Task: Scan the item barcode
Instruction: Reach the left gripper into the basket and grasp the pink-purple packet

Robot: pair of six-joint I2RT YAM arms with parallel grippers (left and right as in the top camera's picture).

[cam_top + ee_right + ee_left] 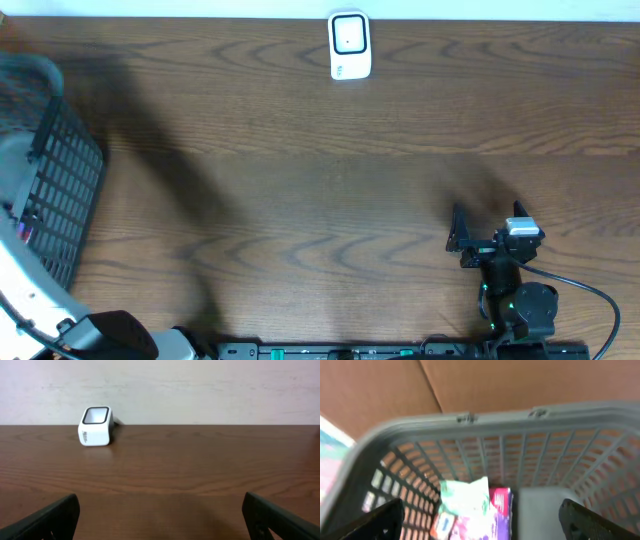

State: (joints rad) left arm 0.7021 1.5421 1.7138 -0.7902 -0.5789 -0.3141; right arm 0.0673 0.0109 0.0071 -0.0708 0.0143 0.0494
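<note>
Found the left tool released, jaws wide and empty, poised above the grey plastic lattice basket at the left edge of the dark brown wooden table. Noted inside the basket a crumpled mint-green and white packet overlapping a magenta-purple packet; no barcode legible through the blur. Found the right tool likewise released and empty, low over bare table, facing the small white box-shaped scanner with dark window at the far edge, well apart from both tools. Judged step in hand as the item pick, not yet made. Next move calls for lowering the left tool between the basket walls, clenching on one packet only, then lifting clear and presenting its barcode side to the scanner window.
</note>
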